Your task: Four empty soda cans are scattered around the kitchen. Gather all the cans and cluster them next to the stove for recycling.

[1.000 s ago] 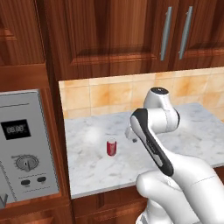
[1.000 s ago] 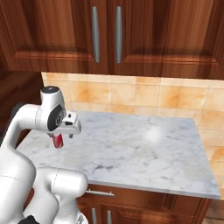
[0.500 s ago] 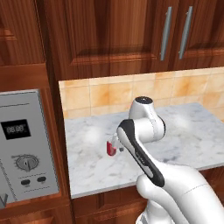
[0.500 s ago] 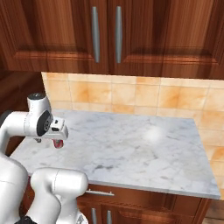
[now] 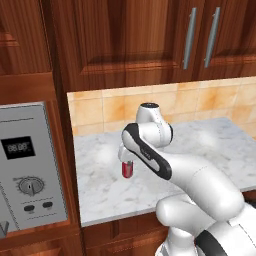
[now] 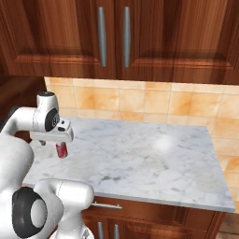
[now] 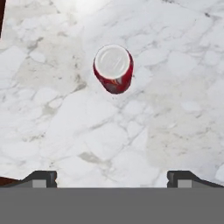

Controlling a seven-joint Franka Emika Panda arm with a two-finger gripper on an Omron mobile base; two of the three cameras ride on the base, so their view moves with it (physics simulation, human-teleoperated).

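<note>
Red soda can (image 7: 113, 68) upright on the marble worktop (image 6: 154, 163), near its left end, well out from the tan tiled wall (image 5: 102, 108). Silver top facing the hand camera, red side showing below it. Gripper (image 5: 128, 161) poised above the worktop to one side of the can, pointing down, jaws spread wide with nothing between them; both dark fingertips (image 7: 42, 178) at the bottom of the hand view, far apart, can higher up in that view and not yet between them. In the right base view, can (image 6: 61, 150) partly tucked under the white hand (image 6: 52, 134), lower half visible. Can (image 5: 127, 169) standing free in the left base view too, touching nothing but the worktop. Reddish-brown cabinets (image 6: 112, 37) with long metal handles above. Grey appliance panel (image 5: 28, 167) with display and dial set in the wood to the left of the worktop.
</note>
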